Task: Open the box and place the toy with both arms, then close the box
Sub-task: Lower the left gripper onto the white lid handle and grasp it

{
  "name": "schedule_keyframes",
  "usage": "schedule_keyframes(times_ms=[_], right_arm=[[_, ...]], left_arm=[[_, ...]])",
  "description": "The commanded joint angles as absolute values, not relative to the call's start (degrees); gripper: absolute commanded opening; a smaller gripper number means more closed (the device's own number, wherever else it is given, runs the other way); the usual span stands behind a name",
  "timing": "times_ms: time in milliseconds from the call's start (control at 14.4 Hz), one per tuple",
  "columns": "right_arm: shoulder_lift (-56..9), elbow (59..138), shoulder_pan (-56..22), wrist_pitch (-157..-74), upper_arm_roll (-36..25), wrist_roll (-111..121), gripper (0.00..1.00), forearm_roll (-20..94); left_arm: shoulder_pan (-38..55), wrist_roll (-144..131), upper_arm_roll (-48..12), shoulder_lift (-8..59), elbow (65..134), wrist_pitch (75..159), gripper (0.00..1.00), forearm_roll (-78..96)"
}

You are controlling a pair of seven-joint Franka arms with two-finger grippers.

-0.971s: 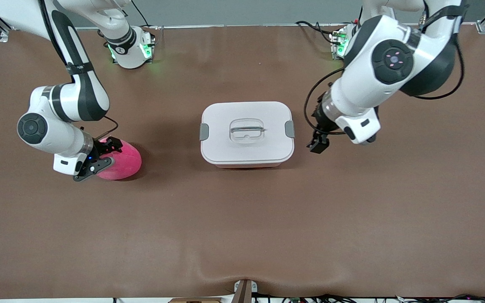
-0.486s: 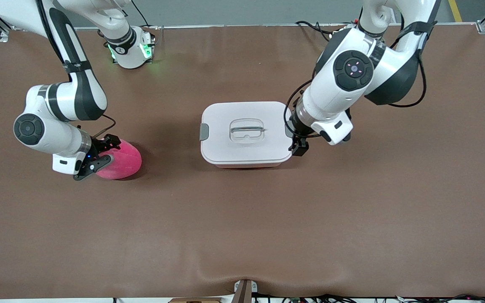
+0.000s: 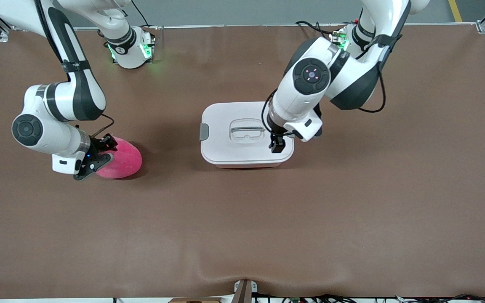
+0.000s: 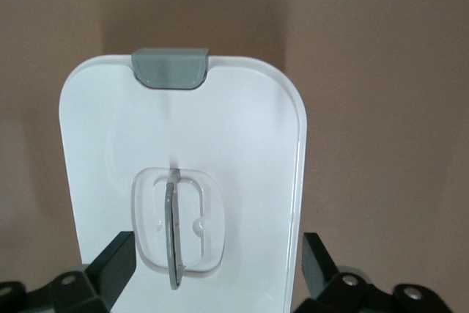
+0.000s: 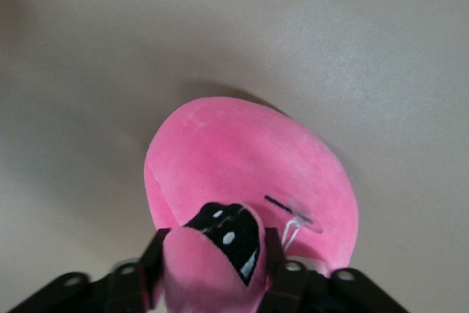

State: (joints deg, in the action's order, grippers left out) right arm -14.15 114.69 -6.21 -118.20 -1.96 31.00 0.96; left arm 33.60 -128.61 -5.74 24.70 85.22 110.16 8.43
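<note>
Left end effector (image 3: 277, 145): hung spread wide over the box (image 3: 246, 134), above its white lid near the handle (image 4: 176, 229).
Right end effector (image 3: 98, 156): pinched the pink plush toy (image 3: 120, 159).
Toy: sat on the desk (image 3: 242, 219), toward the right arm's end.
Box: mid-desk, lid on.

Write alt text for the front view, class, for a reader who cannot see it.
The right end effector squeezes a hot-pink plush toy on a brown table, toward the right arm's end. The left end effector hangs open over the closed white-lidded box at mid-table, beside its recessed handle.
</note>
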Motion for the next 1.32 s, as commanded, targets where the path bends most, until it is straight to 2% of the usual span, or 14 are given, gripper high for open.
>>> schedule_keyframes(times_ms=[0,69,139,416,833,1041,1110,1179,1249], right_arm=[[-13.89,114.87,-5.54,-117.60,-1.58,32.08,0.18,1.41],[-13.89,114.87,-5.54,-117.60,-1.58,32.08,0.03,1.41],[-13.89,114.87,-5.54,-117.60,-1.50,32.08,0.00,1.41],[-13.62,113.74,-5.80,-117.69,-1.58,33.13,0.00,1.41],[-11.70,110.04,-5.97,-117.16,-1.67,47.44,0.00,0.53],[-11.16,105.75,-6.41,-113.48,-1.50,56.48,0.00,-0.26],[-11.16,104.43,-6.85,-112.86,-1.41,59.21,0.00,-1.83],[-11.08,103.54,-7.81,-112.07,-1.41,62.02,0.00,-3.67],[-10.99,102.93,-8.87,-111.36,-1.49,64.14,0.00,-5.43]], left_arm=[[36.29,-132.00,-4.92,26.71,84.11,111.71,1.00,6.34],[37.17,-133.49,-5.10,27.24,84.11,111.80,1.00,4.24],[38.31,-135.07,-5.10,27.94,84.02,111.80,1.00,2.65],[40.60,-138.07,-5.36,29.26,83.41,111.88,1.00,2.55],[43.41,-137.81,-5.36,31.73,83.32,112.76,1.00,2.37],[43.68,-137.90,-5.36,32.17,83.32,112.76,1.00,2.20],[43.68,-137.38,-5.27,32.25,83.41,112.76,0.98,2.02],[43.59,-137.20,-5.27,32.17,83.41,112.85,0.74,1.93],[43.51,-137.11,-5.27,32.17,83.41,112.85,0.60,2.02]])
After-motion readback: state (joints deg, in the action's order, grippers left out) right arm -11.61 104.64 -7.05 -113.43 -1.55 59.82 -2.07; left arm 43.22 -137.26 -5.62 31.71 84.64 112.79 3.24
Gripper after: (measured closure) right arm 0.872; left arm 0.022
